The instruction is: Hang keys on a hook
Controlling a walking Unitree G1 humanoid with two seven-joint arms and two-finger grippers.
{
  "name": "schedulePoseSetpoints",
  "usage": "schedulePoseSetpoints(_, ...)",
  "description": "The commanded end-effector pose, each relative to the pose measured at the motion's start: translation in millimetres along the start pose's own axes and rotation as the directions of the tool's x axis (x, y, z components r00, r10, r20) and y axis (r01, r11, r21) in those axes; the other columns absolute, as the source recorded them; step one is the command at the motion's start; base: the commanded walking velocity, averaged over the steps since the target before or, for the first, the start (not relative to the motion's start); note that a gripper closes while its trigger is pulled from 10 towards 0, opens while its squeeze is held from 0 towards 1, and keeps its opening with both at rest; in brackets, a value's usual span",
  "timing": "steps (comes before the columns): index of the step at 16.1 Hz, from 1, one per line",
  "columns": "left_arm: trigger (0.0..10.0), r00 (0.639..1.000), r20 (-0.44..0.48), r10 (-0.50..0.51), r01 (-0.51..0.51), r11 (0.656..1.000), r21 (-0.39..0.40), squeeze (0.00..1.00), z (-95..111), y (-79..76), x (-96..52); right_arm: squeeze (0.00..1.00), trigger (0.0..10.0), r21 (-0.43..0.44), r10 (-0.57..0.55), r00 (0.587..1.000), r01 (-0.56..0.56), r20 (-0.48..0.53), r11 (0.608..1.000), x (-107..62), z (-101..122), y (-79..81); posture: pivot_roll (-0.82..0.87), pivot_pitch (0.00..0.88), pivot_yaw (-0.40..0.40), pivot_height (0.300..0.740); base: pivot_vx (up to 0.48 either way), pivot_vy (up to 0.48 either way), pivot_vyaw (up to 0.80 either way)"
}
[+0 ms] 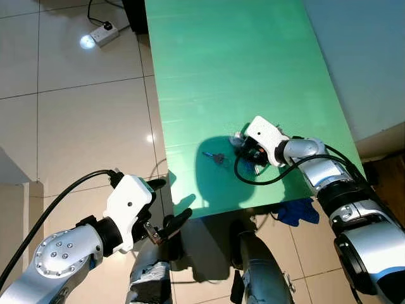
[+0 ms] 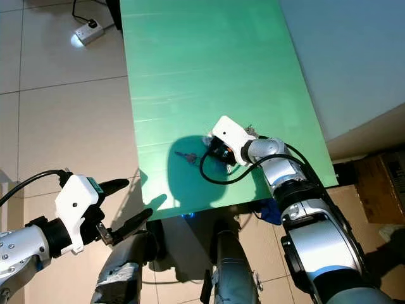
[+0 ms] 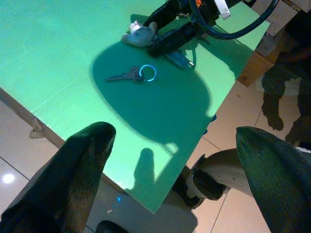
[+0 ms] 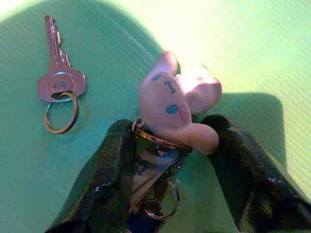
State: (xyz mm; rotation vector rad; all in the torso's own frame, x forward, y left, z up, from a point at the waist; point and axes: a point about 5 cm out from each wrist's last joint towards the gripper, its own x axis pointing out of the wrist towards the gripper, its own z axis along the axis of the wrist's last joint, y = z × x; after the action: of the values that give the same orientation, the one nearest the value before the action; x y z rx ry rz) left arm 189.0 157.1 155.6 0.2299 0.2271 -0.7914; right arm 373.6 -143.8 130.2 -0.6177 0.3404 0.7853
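Observation:
A single silver key on a ring lies on the green table near its front edge. Just to its right is a bunch of keys with a pink plush charm. My right gripper rests low on the table, open, its two black fingers on either side of that bunch, the charm between the tips. My left gripper hangs open above the table's height, over the floor. In the left wrist view the single key and the charm lie ahead of the left fingers.
A black cable loops from the right wrist onto the table. A power strip lies on the tiled floor at the far left. A blue cloth sits under the table's right front corner; a cardboard box stands right.

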Motion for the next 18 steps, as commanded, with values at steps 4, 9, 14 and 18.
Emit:
schedulePoseSetpoints(4,10.0,1.000,-0.011,-0.008,0.008,1.000,-0.014,0.00,-2.8,-5.4,-1.1,0.00,0.0,0.034,0.004,1.000,-0.003,-0.028,0.999,-4.5,-13.0,-0.2,-0.04,0.455,-0.045,0.740,0.000,0.000,0.00)
schedulePoseSetpoints(9,10.0,1.000,-0.010,0.003,-0.003,1.000,-0.010,0.00,-3.2,-4.0,-1.2,0.00,0.0,0.055,-0.029,1.000,0.029,-0.001,0.998,-7.7,-8.4,-7.9,-0.04,0.452,-0.047,0.740,0.000,0.000,0.00)
schedulePoseSetpoints(14,10.0,1.000,-0.009,0.023,-0.023,1.000,-0.001,0.00,-4.7,0.2,-1.5,0.00,0.0,0.142,-0.063,0.995,0.051,0.080,0.989,-12.8,1.8,-16.9,-0.04,0.432,-0.048,0.740,0.000,0.000,0.00)
schedulePoseSetpoints(18,10.0,0.978,0.044,0.202,-0.203,0.979,0.012,0.00,-9.5,13.8,12.7,0.00,0.0,0.251,-0.248,0.946,0.193,0.207,0.948,-36.3,11.0,-33.3,0.01,0.229,-0.041,0.740,0.000,0.000,0.00)
